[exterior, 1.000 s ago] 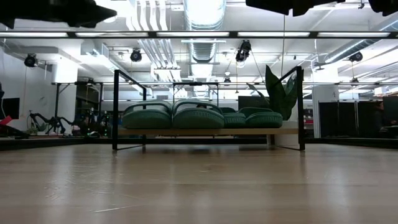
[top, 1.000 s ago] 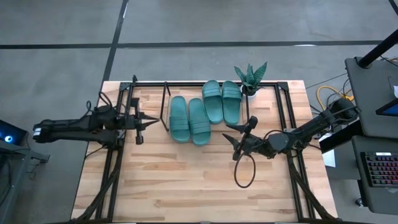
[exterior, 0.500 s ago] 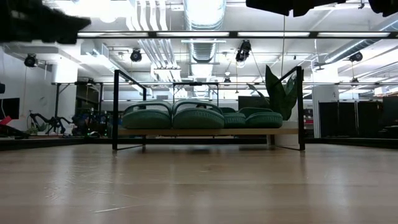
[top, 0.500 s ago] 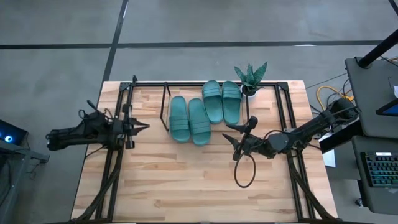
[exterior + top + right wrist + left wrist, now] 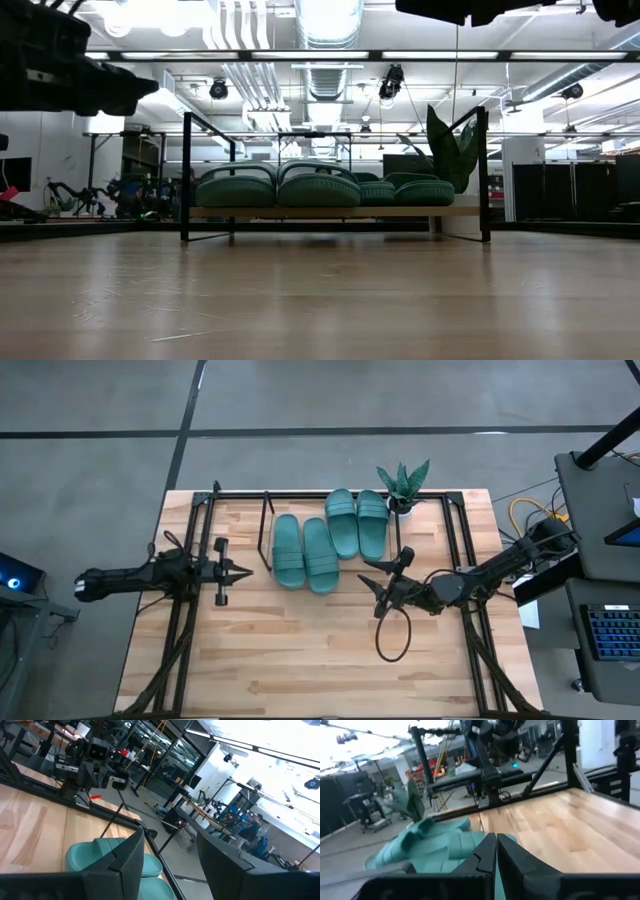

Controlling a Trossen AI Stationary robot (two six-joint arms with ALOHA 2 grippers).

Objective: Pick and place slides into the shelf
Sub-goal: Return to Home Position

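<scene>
Nearest in the low view is the bare wood table (image 5: 320, 300). From above, my left gripper (image 5: 240, 570) sits at the middle left of the frame, its fingers pressed flat together with nothing between them, pointing toward the shoes. My right gripper (image 5: 384, 570) is right of centre, just to the lower right of the shoes, its fingers partly open and empty, with a black cable loop (image 5: 392, 640) below it. Beyond them the shelf (image 5: 330, 211), thin black rods around a light board, carries all four slides (image 5: 320, 555). They are matching teal-green rubber with one broad strap each, lying soles down in two side-by-side pairs. The left pair lies lower in the overhead frame than the right pair. Farthest back, a spiky green plant (image 5: 403, 485) stands at the right pair's upper right.
</scene>
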